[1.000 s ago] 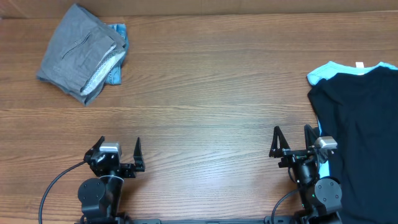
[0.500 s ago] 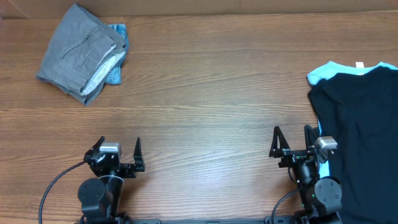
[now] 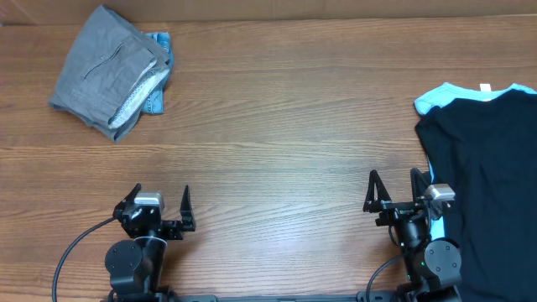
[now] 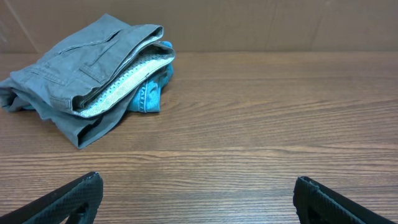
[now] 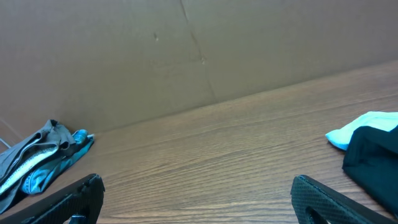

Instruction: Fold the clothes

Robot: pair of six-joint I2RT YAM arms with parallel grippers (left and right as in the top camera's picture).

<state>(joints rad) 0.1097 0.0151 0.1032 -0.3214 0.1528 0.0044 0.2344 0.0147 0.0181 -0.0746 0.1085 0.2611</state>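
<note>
Overhead, grey shorts [image 3: 105,71] lie bundled over blue denim shorts [image 3: 161,42] at far left; a black tee [image 3: 487,184] covers a light-blue garment [image 3: 440,96] at the right edge. Left gripper [image 3: 159,197] and right gripper [image 3: 393,180] sit empty, jaws wide apart. The tee looks light and limp, best pinched at its hem corners.

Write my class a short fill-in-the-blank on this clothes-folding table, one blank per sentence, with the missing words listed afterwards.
1. Seen from the robot, the grey shorts lie on the far ______ side of the table.
2. The garment showing from under the black tee is light-______ in colour.
3. The left gripper and the right gripper hold nothing, and their jaws are ______.
Missing words: left; blue; open.
</note>
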